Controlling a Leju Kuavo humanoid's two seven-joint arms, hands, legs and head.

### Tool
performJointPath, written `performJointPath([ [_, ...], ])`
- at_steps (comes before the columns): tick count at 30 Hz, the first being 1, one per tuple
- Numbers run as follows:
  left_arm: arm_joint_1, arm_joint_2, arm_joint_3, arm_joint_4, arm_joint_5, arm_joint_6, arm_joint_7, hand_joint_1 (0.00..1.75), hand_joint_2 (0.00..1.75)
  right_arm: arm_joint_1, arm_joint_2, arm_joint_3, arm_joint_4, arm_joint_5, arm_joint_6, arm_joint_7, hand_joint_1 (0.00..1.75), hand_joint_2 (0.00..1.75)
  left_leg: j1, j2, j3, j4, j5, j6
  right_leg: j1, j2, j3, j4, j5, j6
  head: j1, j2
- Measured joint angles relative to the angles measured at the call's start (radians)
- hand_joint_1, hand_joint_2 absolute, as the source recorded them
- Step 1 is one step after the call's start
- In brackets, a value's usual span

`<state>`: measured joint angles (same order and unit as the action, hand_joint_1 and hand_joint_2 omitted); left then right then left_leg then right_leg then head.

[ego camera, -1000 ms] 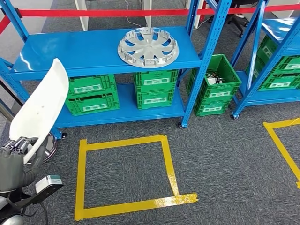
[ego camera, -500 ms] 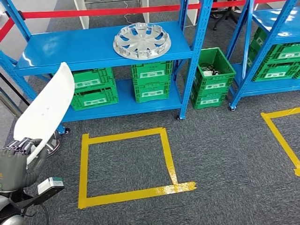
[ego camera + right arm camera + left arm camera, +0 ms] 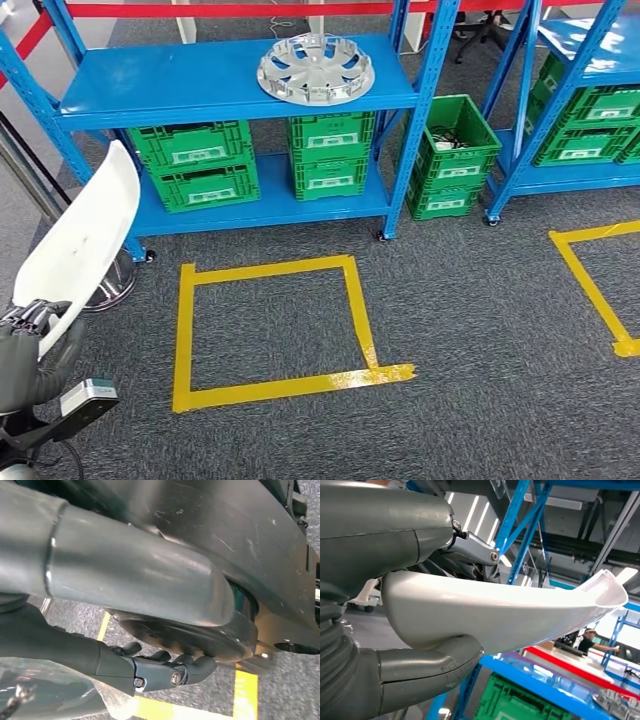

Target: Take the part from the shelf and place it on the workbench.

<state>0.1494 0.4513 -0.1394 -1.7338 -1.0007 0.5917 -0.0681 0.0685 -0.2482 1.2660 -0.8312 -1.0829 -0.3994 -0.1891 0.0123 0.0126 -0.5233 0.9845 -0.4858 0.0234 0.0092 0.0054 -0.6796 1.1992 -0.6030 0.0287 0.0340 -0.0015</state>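
We've got the white part [image 3: 83, 240] clamped low in our left hand [image 3: 30, 350]; long overhang could lever it loose. Right hand [image 3: 158, 667] hangs with fingers curled, holding nothing.

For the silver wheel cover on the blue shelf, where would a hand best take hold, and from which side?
Probably the near rim of the wheel cover, approached from the front of the blue shelf. It lies flat near the shelf's front edge, its thin rim exposed, and the open spoke slots offer finger purchase. The left hand already holds the white part.
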Motion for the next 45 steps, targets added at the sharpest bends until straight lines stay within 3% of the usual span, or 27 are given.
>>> performJointPath([
  [1, 0.004, 0.000, 0.006, 0.000, 0.007, -0.003, -0.004, 1.75, 1.75, -0.004, 0.003, 0.003, 0.010, -0.005, 0.007, -0.006, 0.00, 0.00, -0.001, 0.000, -0.017, 0.001, 0.013, 0.000, 0.000, 0.001, -0.005, 0.058, -0.020, 0.002, 0.000, 0.000],
  [2, 0.008, 0.000, 0.011, 0.000, 0.012, -0.005, -0.007, 1.75, 1.75, -0.007, 0.007, 0.006, 0.020, -0.011, 0.014, -0.012, 0.00, 0.00, -0.001, 0.001, -0.034, 0.003, 0.027, -0.002, 0.000, 0.002, 0.001, 0.095, -0.014, 0.003, 0.000, 0.000],
  [3, 0.011, -0.001, 0.016, 0.000, 0.016, -0.007, -0.010, 1.75, 1.75, -0.010, 0.010, 0.009, 0.029, -0.015, 0.019, -0.015, 0.00, 0.00, -0.001, 0.001, -0.053, 0.005, 0.040, -0.004, -0.001, 0.002, 0.020, 0.100, 0.014, 0.004, 0.000, 0.000],
  [5, 0.015, -0.001, 0.027, 0.000, 0.026, -0.012, -0.016, 1.75, 1.75, -0.013, 0.017, 0.014, 0.047, -0.024, 0.025, -0.020, 0.00, 0.00, -0.002, -0.001, -0.083, 0.008, 0.065, -0.012, -0.006, 0.004, 0.105, 0.014, 0.068, 0.006, 0.000, 0.000],
  [7, 0.017, 0.000, 0.037, -0.001, 0.041, -0.022, -0.021, 1.75, 1.75, -0.013, 0.024, 0.017, 0.060, -0.032, 0.029, -0.026, 0.00, 0.00, -0.005, -0.003, -0.104, 0.013, 0.085, -0.022, -0.009, 0.008, 0.219, -0.147, 0.052, 0.002, 0.000, 0.000],
  [9, 0.018, 0.000, 0.048, -0.001, 0.054, -0.032, -0.023, 1.75, 1.75, -0.014, 0.031, 0.022, 0.070, -0.037, 0.034, -0.037, 0.00, 0.00, -0.005, -0.004, -0.115, 0.013, 0.104, -0.033, -0.005, 0.013, 0.268, -0.241, 0.022, -0.012, 0.000, 0.000],
  [11, 0.021, -0.001, 0.055, -0.001, 0.061, -0.039, -0.024, 1.75, 1.75, -0.015, 0.036, 0.031, 0.076, -0.038, 0.039, -0.047, 0.00, 0.00, 0.000, -0.004, -0.120, 0.013, 0.109, -0.044, -0.003, 0.011, 0.255, -0.248, 0.028, -0.032, 0.000, 0.000],
  [12, 0.023, -0.001, 0.056, -0.001, 0.063, -0.041, -0.025, 1.75, 1.75, -0.015, 0.037, 0.035, 0.078, -0.038, 0.041, -0.051, 0.00, 0.00, 0.003, -0.005, -0.126, 0.028, 0.089, -0.049, -0.003, 0.008, 0.250, -0.248, 0.036, -0.042, -0.001, 0.000],
  [15, 0.029, -0.001, 0.059, 0.000, 0.066, -0.044, -0.026, 1.75, 1.75, -0.016, 0.040, 0.042, 0.084, -0.043, 0.045, -0.065, 0.00, 0.00, 0.004, -0.005, -0.165, 0.185, -0.046, -0.059, 0.000, 0.000, 0.230, -0.247, 0.058, -0.060, -0.002, 0.000],
  [16, 0.032, -0.002, 0.061, 0.000, 0.066, -0.045, -0.026, 1.75, 1.75, -0.017, 0.041, 0.043, 0.086, -0.048, 0.046, -0.071, 0.00, 0.00, 0.004, -0.005, -0.177, 0.249, -0.076, -0.060, 0.002, -0.001, 0.223, -0.246, 0.064, -0.062, -0.002, 0.000],
  [17, 0.037, -0.002, 0.063, 0.000, 0.066, -0.046, -0.026, 1.75, 1.75, -0.017, 0.042, 0.043, 0.088, -0.052, 0.047, -0.076, 0.00, 0.00, 0.004, -0.005, -0.178, 0.289, -0.086, -0.060, 0.004, -0.002, 0.219, -0.245, 0.069, -0.062, -0.002, 0.000],
  [18, 0.041, -0.002, 0.065, 0.000, 0.065, -0.046, -0.026, 1.75, 1.75, -0.017, 0.043, 0.044, 0.089, -0.055, 0.049, -0.080, 0.00, 0.00, 0.003, -0.005, -0.164, 0.293, -0.077, -0.057, 0.007, -0.002, 0.216, -0.243, 0.073, -0.062, -0.002, 0.000],
  [19, 0.045, -0.002, 0.069, 0.000, 0.064, -0.045, -0.026, 1.75, 1.75, -0.018, 0.043, 0.045, 0.090, -0.059, 0.051, -0.083, 0.00, 0.00, 0.002, -0.005, -0.132, 0.256, -0.054, -0.052, 0.009, -0.002, 0.214, -0.241, 0.076, -0.062, -0.002, 0.000],
  [21, 0.049, -0.002, 0.079, 0.000, 0.064, -0.044, -0.028, 1.75, 1.75, -0.019, 0.045, 0.048, 0.091, -0.066, 0.053, -0.087, 0.00, 0.00, -0.003, -0.006, -0.045, 0.121, -0.006, -0.034, 0.014, -0.002, 0.209, -0.234, 0.079, -0.060, -0.002, 0.000],
  [23, 0.053, -0.001, 0.087, -0.001, 0.066, -0.043, -0.031, 1.75, 1.75, -0.021, 0.047, 0.051, 0.092, -0.071, 0.055, -0.091, 0.00, 0.00, -0.009, -0.006, 0.003, 0.035, 0.010, -0.021, 0.016, -0.002, 0.203, -0.230, 0.081, -0.054, -0.002, 0.000],
  [27, 0.054, 0.000, 0.097, -0.001, 0.067, -0.044, -0.036, 1.75, 1.75, -0.027, 0.048, 0.057, 0.097, -0.072, 0.056, -0.093, 0.00, 0.00, -0.004, -0.002, 0.007, -0.006, 0.010, -0.009, 0.019, -0.001, 0.180, -0.213, 0.072, -0.035, 0.000, 0.000],
  [29, 0.055, -0.001, 0.101, -0.001, 0.067, -0.044, -0.039, 1.75, 1.75, -0.031, 0.048, 0.060, 0.102, -0.071, 0.060, -0.093, 0.00, 0.00, 0.002, 0.001, 0.002, -0.017, 0.017, -0.003, 0.017, 0.002, 0.136, -0.128, 0.019, -0.022, 0.004, 0.000],
  [31, 0.056, -0.003, 0.103, -0.001, 0.067, -0.044, -0.043, 1.75, 1.75, -0.037, 0.048, 0.064, 0.109, -0.071, 0.070, -0.095, 0.00, 0.00, 0.002, 0.002, -0.008, -0.016, 0.023, -0.001, 0.014, 0.004, 0.073, 0.010, -0.041, -0.012, 0.006, 0.000],
  [32, 0.056, -0.004, 0.104, -0.001, 0.066, -0.043, -0.044, 1.75, 1.75, -0.040, 0.048, 0.066, 0.114, -0.071, 0.074, -0.096, 0.00, 0.00, 0.002, 0.002, -0.011, -0.014, 0.025, -0.002, 0.013, 0.005, 0.053, 0.058, -0.053, -0.008, 0.006, 0.000],
  [33, 0.056, -0.005, 0.104, -0.001, 0.065, -0.043, -0.045, 1.75, 1.75, -0.044, 0.048, 0.067, 0.118, -0.071, 0.078, -0.097, 0.00, 0.00, 0.002, 0.002, -0.014, -0.013, 0.027, -0.003, 0.011, 0.005, 0.051, 0.067, -0.043, -0.004, 0.006, 0.000],
  [34, 0.055, -0.006, 0.104, -0.001, 0.064, -0.044, -0.046, 1.75, 1.75, -0.046, 0.049, 0.068, 0.122, -0.071, 0.080, -0.096, 0.00, 0.00, 0.003, 0.002, -0.016, -0.010, 0.029, -0.005, 0.008, 0.004, 0.069, 0.034, -0.016, -0.001, 0.006, 0.000],
  [35, 0.055, -0.008, 0.104, 0.000, 0.063, -0.044, -0.046, 1.75, 1.75, -0.048, 0.049, 0.070, 0.126, -0.072, 0.082, -0.094, 0.00, 0.00, 0.005, 0.002, -0.018, -0.005, 0.029, -0.007, 0.002, 0.004, 0.102, -0.032, 0.023, 0.003, 0.006, 0.000],
  [37, 0.052, -0.008, 0.104, 0.000, 0.062, -0.046, -0.046, 1.75, 1.75, -0.049, 0.052, 0.075, 0.136, -0.072, 0.083, -0.091, 0.00, 0.00, 0.003, -0.001, -0.027, 0.010, 0.029, -0.016, -0.005, 0.007, 0.161, -0.158, 0.069, 0.009, 0.008, 0.000],
  [39, 0.051, -0.007, 0.106, 0.000, 0.061, -0.046, -0.046, 1.75, 1.75, -0.049, 0.057, 0.080, 0.145, -0.072, 0.087, -0.093, 0.00, 0.00, -0.001, -0.003, -0.044, 0.023, 0.035, -0.027, -0.005, 0.011, 0.173, -0.194, 0.075, 0.001, 0.009, 0.000],
  [42, 0.049, -0.005, 0.106, 0.000, 0.058, -0.046, -0.046, 1.75, 1.75, -0.052, 0.063, 0.084, 0.157, -0.072, 0.096, -0.098, 0.00, 0.00, 0.000, -0.005, -0.062, 0.039, 0.031, -0.042, -0.005, 0.011, 0.156, -0.188, 0.089, -0.027, 0.009, 0.000],
  [43, 0.049, -0.004, 0.106, 0.000, 0.057, -0.046, -0.046, 1.75, 1.75, -0.053, 0.064, 0.085, 0.161, -0.072, 0.097, -0.099, 0.00, 0.00, 0.001, -0.005, -0.071, 0.062, 0.008, -0.046, -0.006, 0.010, 0.150, -0.189, 0.095, -0.036, 0.008, 0.000],
  [45, 0.049, -0.003, 0.106, 0.001, 0.056, -0.046, -0.046, 1.75, 1.75, -0.054, 0.065, 0.087, 0.166, -0.072, 0.102, -0.101, 0.00, 0.00, 0.002, -0.006, -0.108, 0.167, -0.071, -0.053, -0.005, 0.008, 0.133, -0.190, 0.108, -0.051, 0.005, 0.000],
])
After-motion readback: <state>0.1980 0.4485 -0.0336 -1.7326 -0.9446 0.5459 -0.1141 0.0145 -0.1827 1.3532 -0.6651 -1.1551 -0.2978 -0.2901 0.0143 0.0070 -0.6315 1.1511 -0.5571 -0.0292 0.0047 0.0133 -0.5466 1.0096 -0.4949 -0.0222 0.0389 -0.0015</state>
